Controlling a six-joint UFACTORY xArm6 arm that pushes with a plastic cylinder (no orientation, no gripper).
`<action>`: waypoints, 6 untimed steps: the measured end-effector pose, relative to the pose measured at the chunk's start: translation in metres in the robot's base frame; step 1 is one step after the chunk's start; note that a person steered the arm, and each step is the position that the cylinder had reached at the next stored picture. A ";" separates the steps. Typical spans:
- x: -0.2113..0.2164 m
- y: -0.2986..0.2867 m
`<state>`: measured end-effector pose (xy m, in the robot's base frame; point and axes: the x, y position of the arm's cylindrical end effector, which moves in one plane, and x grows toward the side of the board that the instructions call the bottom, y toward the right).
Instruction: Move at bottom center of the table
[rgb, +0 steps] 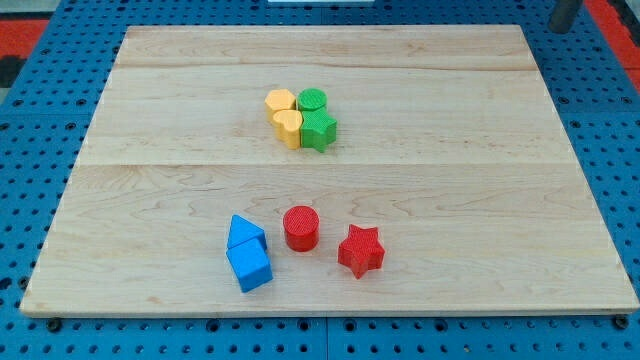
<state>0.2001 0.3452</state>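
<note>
My tip (563, 31) shows as a dark rod end at the view's top right, just off the wooden board's corner and far from every block. A tight cluster sits above the board's middle: yellow hexagon (280, 100), yellow heart (288, 128), green cylinder (312, 99), green star (320, 130). Near the bottom centre stand a red cylinder (301, 227) and a red star (361, 250), a little apart. Left of them a blue triangle (244, 232) touches a blue cube (250, 268).
The wooden board (480, 200) lies on a blue perforated base (620, 120) that surrounds it. The board's bottom edge runs close below the blue cube.
</note>
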 end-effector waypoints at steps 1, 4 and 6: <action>0.017 0.000; 0.314 -0.087; 0.405 -0.113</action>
